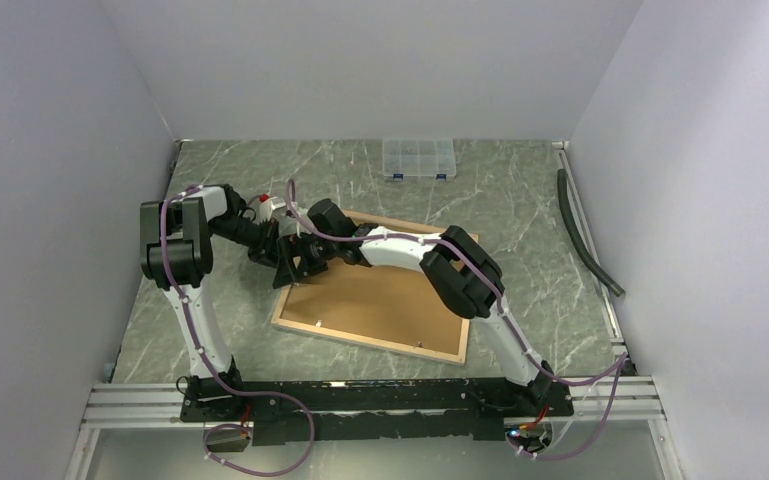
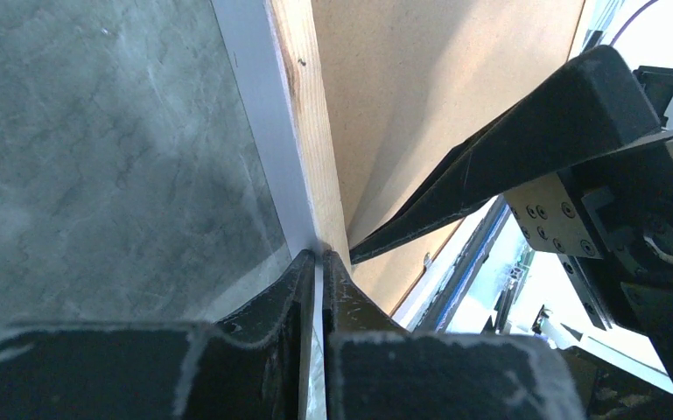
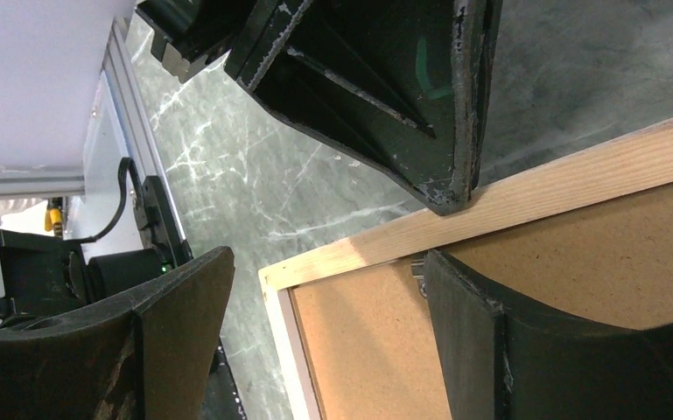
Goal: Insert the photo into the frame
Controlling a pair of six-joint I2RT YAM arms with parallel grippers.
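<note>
The frame point(image 1: 370, 344) lies back-up mid-table point(image 1: 520, 200) with the board point(image 1: 385, 300) in it; no photo shows. The left gripper point(image 2: 318, 259), shut, presses against the frame's left rail, and the right gripper point(image 3: 325, 262) gapes wide astride that corner. With so thin a pinch, a lift may let the rail slip or tip the board loose.

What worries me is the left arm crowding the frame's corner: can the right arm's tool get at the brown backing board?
Probably yes. The right tool is open, one finger over the backing board inside the frame. The left tool touches only the wood border's edge, leaving the board uncovered there.
</note>
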